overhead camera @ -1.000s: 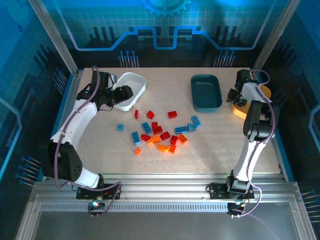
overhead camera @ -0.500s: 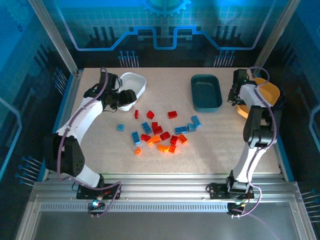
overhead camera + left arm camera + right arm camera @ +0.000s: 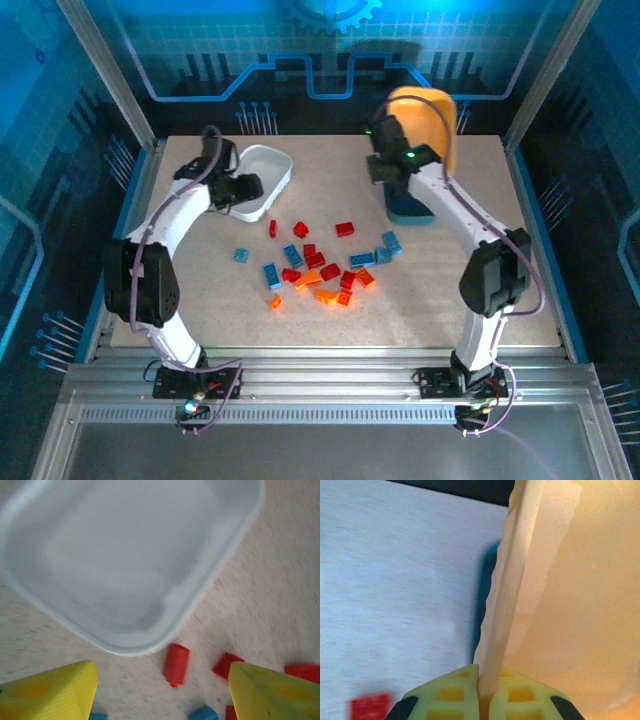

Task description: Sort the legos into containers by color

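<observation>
We're holding the orange tray (image 3: 425, 125) aloft by its rim, right pincer (image 3: 479, 692) clamped on it. Next we should be levelling it and setting it down beside the bricks (image 3: 320, 268) mid-counter. Left pincer (image 3: 245, 187) is hanging wide at the white tray's (image 3: 278, 160) edge.

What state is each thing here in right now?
white tray: flat on the table, empty.
orange-yellow tray: lifted, tipped on edge.
dark teal tray: on the table, partly hidden.
legos: loose on the table, unsorted.
left gripper: open, holding nothing.
right gripper: shut on the orange-yellow tray's rim.
</observation>
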`<state>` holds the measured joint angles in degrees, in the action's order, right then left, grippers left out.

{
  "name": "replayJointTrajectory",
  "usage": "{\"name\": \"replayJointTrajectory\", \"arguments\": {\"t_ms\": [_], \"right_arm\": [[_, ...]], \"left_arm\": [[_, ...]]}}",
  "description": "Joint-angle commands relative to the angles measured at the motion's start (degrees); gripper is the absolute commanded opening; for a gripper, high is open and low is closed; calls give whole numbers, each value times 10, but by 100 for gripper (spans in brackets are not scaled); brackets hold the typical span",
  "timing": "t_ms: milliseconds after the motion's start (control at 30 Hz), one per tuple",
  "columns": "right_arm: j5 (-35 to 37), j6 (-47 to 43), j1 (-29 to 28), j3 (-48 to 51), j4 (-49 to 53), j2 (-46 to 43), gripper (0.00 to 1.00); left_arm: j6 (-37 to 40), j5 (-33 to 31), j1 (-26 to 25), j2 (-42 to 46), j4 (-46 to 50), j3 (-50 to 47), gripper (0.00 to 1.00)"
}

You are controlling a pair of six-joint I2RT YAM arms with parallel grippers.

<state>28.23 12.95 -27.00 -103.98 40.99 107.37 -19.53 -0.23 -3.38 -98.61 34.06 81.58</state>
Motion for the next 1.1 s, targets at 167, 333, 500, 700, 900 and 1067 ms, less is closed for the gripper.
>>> {"name": "replayJointTrajectory", "arguments": {"t_ms": [167, 333, 500, 700, 900, 1067], "right_arm": [[-59, 32, -63, -184, 89, 191, 0], [-95, 38, -70, -324, 148, 319, 0], [-115, 38, -78, -380, 182, 390, 0], [-147, 58, -84, -382, 184, 386, 40], [-166, 53, -81, -327, 171, 294, 57], [-133, 60, -17, -166, 109, 164, 58]], "left_arm": [[32, -9, 67, -123, 53, 149, 66], [27, -14, 87, -137, -14, 133, 69], [25, 65, 116, -171, -51, 135, 68], [27, 100, 120, -182, -88, 123, 68], [11, 170, 119, -198, -130, 113, 67], [-21, 202, 108, -197, -148, 95, 65]]}}
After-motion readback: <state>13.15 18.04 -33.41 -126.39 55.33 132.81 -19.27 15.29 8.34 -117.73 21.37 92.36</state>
